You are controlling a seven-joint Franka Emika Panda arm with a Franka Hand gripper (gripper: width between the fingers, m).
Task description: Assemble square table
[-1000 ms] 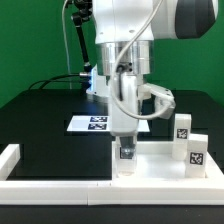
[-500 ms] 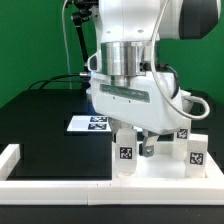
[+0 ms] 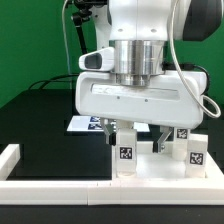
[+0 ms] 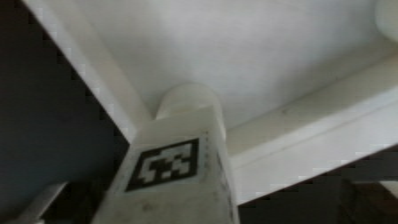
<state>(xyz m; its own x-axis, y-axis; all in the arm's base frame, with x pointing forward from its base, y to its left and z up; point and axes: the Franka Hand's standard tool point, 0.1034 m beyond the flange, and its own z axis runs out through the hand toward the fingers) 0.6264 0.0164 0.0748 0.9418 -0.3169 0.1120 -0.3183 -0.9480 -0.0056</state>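
The square table's white slab (image 3: 165, 168) lies at the front of the black table, and its raised rim and a corner show in the wrist view (image 4: 267, 60). One tagged white leg (image 3: 126, 158) stands upright in the slab's corner on the exterior view's left, and it also fills the wrist view (image 4: 178, 165). My gripper (image 3: 136, 138) hangs just above that leg and is open. Its fingers (image 3: 113, 134) stand apart from the leg on either side. Two more legs (image 3: 196, 152) (image 3: 183, 132) stand on the exterior view's right.
The marker board (image 3: 88, 124) lies behind the slab on the black table top. A low white border rail (image 3: 60, 186) runs along the front edge and turns up at the exterior view's left (image 3: 10, 157). Cables hang behind the arm.
The hand has turned about its upright axis, so its broad side now faces the exterior camera. The leg stays upright in the corner.
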